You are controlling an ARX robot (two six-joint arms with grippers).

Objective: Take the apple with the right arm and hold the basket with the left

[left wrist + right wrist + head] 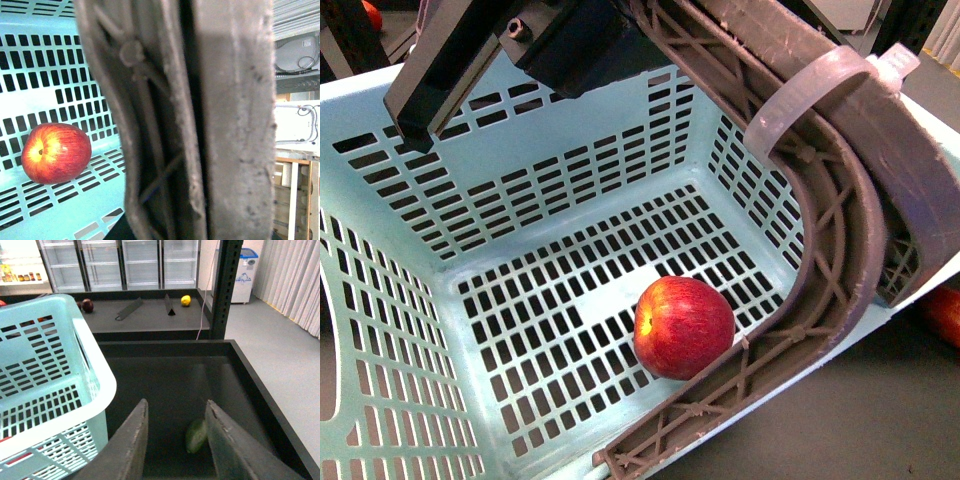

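Note:
The apple (683, 327), red with a yellow blush, lies on the slotted floor of the mint-green basket (520, 180), next to the brown ribbed handle (840, 250). The basket is tilted. In the left wrist view the apple (56, 153) shows beside the handle (150, 125), which runs through my left gripper (200, 200); that gripper is shut on the handle. My right gripper (176, 405) is open and empty outside the basket (50, 365), beside its rim, over a dark bin. The apple is not between its fingers.
A dull green oval fruit (196, 436) lies in the dark bin (250, 375) below my right gripper. A red fruit (945, 312) lies outside the basket. A dark red fruit (87, 305) and a yellow fruit (186, 300) sit on a far shelf. A black post (225, 290) stands behind the bin.

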